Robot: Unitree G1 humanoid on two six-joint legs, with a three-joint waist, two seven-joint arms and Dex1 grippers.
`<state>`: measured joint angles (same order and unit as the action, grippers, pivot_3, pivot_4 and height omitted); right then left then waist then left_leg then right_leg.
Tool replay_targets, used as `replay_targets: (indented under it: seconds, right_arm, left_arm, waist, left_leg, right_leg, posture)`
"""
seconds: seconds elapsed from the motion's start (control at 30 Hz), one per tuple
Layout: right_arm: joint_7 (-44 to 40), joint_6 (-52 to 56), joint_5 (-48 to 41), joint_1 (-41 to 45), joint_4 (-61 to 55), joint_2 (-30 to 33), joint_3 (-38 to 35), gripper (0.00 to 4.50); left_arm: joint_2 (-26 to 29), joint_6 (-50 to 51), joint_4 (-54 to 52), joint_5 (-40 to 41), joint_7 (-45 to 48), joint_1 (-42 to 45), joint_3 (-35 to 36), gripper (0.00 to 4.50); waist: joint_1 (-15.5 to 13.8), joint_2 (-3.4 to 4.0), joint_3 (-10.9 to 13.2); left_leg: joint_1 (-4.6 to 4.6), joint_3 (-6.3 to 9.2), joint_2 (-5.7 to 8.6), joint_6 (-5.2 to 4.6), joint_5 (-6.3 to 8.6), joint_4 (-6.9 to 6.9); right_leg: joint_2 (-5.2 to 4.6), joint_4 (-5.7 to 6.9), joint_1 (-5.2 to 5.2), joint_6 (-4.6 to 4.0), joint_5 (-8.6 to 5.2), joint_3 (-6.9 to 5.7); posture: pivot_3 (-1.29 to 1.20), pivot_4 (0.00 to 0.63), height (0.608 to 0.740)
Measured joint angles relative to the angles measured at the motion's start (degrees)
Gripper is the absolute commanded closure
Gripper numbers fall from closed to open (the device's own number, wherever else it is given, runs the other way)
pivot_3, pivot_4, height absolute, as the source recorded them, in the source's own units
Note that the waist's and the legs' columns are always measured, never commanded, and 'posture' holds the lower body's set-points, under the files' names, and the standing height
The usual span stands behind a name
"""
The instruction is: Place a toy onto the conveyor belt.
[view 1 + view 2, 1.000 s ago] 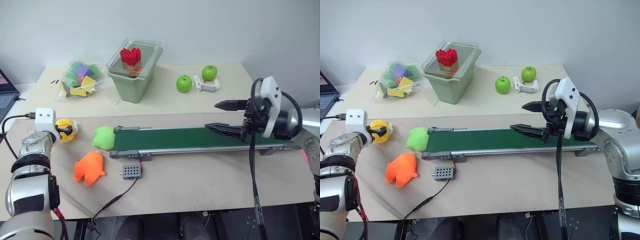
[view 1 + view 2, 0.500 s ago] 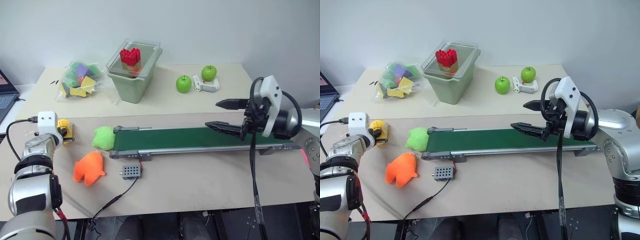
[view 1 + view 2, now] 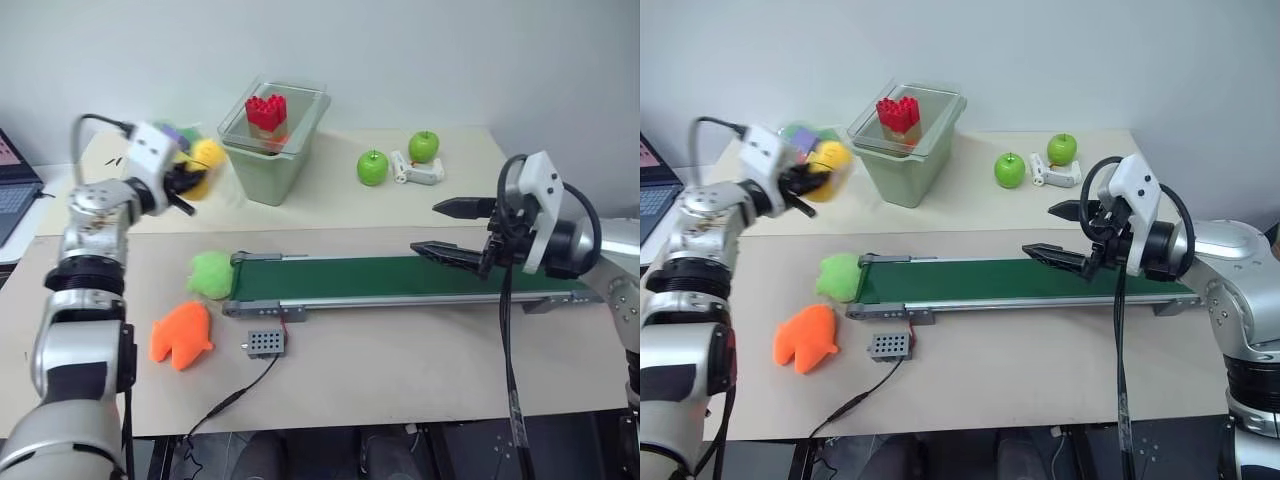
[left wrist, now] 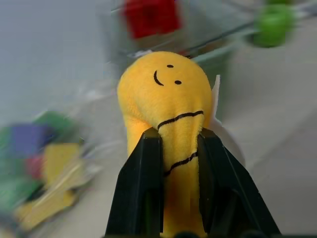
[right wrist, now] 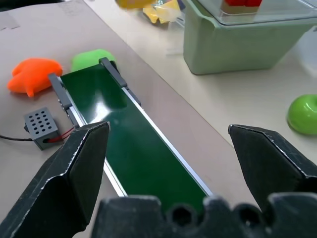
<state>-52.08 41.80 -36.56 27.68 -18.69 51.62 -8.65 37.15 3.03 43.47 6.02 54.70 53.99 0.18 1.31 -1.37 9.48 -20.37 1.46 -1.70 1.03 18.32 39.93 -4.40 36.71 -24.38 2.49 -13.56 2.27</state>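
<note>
The bench carries the conveyor belt, its dark green strip bare. Above its far end hangs the right tool, jaws spread wide and empty. The left tool is clamped tight on the toy, held in the air beside the green bin. This looks like the carry step; next it needs to swing over the belt, lower and let go.

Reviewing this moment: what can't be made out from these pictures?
- Yellow toy: its lower part is covered by the left gripper fingers in the left wrist view; blurred in the head views.
- Bag of coloured pieces: contents blurred in the left wrist view.
- Laptop: cut off by the picture edge.
- White item beside the apples: too small to identify.
- Conveyor belt: far end covered by the right gripper.
</note>
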Motion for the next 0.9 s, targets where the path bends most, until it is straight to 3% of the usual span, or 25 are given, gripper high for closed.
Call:
replay_targets:
  seconds: [0.1, 0.33, 0.73, 0.83, 0.9]
  right_arm:
    - [0.83, 0.04, -0.24, -1.41, -1.04, -0.1, -0.5, 0.0]
    - [2.4, 1.62, -1.85, -2.17, -4.64, 0.0, -2.26, 0.0]
    - [4.19, 3.42, -3.11, -1.98, -6.81, 0.12, -3.21, 0.0]
    - [4.62, 3.55, -3.13, -1.76, -6.98, 0.12, -3.23, 0.0]
    - [4.72, 3.58, -3.15, -1.67, -7.26, 0.12, -3.25, 0.0]
  left_arm:
    - [-0.62, 5.54, -11.32, 4.08, 12.71, -4.87, -3.99, 3.62]
    - [3.56, 11.21, -22.78, 6.31, 25.13, -7.85, -7.32, 3.62]
    - [5.73, 9.37, -24.54, 2.98, 30.13, -12.53, -11.92, 3.62]
    - [5.46, 7.63, -23.64, 1.87, 29.28, -12.27, -12.41, 2.88]
    - [5.35, 7.06, -23.03, 1.43, 28.96, -11.82, -12.41, 1.99]
  waist:
    - [1.26, -0.01, 0.01]
    - [1.29, 0.02, -0.01]
    - [0.03, 0.01, 0.0]
    - [-0.14, 0.01, 0.0]
    - [-0.19, 0.01, 0.0]
  left_leg:
    - [-0.07, 0.01, -0.03, -0.07, 0.04, 0.0]
    - [0.12, 0.02, -0.02, -0.41, 0.22, 0.03]
    - [0.04, 0.06, -0.02, -0.42, 0.23, 0.12]
    - [0.04, 0.06, -0.02, -0.42, 0.23, 0.12]
    - [0.05, 0.06, -0.02, -0.42, 0.23, 0.12]
  right_leg:
    - [0.02, 0.01, -0.08, 0.0, 0.0, 0.04]
    - [0.03, 0.12, 0.04, 0.0, 0.0, 0.11]
    - [0.03, 0.09, 0.03, 0.0, 0.0, 0.06]
    - [0.04, 0.09, 0.03, 0.0, 0.0, 0.05]
    - [0.04, 0.09, 0.03, 0.0, 0.0, 0.06]
  posture:
    - [0.0, 0.15, 0.74]
    - [0.0, 0.15, 0.74]
    - [0.0, 0.15, 0.74]
    - [0.0, 0.15, 0.74]
    - [0.0, 0.15, 0.74]
